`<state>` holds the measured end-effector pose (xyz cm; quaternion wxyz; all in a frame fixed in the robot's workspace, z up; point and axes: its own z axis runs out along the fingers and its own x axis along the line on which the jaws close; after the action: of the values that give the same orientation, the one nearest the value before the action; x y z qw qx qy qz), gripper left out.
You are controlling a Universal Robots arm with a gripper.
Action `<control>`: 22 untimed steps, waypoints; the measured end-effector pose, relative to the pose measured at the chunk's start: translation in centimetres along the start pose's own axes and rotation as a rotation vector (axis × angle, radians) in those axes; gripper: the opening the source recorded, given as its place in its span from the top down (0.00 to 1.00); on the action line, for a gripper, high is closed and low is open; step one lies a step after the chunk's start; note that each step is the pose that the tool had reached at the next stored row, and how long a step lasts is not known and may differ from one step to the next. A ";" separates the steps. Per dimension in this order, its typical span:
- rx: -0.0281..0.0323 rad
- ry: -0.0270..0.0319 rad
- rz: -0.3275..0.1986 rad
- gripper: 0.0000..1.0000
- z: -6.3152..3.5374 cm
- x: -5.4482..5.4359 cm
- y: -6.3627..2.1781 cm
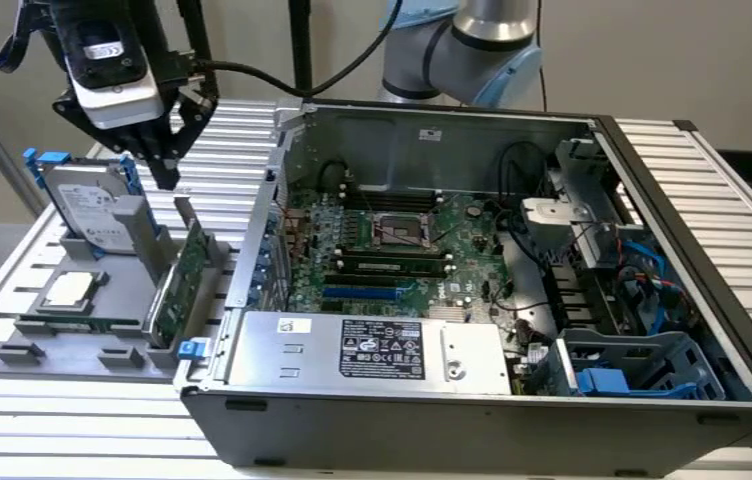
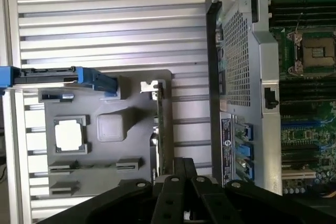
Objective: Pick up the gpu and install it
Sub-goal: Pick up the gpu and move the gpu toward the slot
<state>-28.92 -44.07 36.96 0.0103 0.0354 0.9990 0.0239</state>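
The gpu [image 1: 184, 272] stands on edge in a slot of the grey holder [image 1: 83, 350] left of the computer, green board facing the case. In the wrist view the gpu [image 2: 160, 129] shows edge-on, its silver bracket [image 2: 152, 87] at one end. My gripper [image 1: 163, 178] hangs in the air above the holder's far end, over the gap between hard drive and gpu, touching nothing. Its black fingers [image 2: 178, 174] meet at the tips, so it is shut and holds nothing. The open computer case [image 1: 696, 230] lies on its side, motherboard [image 1: 396, 250] exposed.
A silver hard drive with blue rails [image 1: 93, 208] stands upright just beside my gripper. A processor chip [image 1: 67, 290] and a narrow green memory stick [image 1: 76, 325] lie in the holder. The case wall [image 2: 247, 77] rises close to the gpu. The slatted table [image 1: 29, 420] surrounds all.
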 end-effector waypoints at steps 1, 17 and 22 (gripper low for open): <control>0.0000 0.0000 0.000 1.00 0.11 0.4 -0.11; 0.0009 0.0000 0.000 1.00 0.88 2.2 -0.69; 0.0010 0.0000 0.000 1.00 0.88 2.2 -0.69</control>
<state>-31.15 -44.56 36.01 0.0103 0.0354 0.9990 0.0234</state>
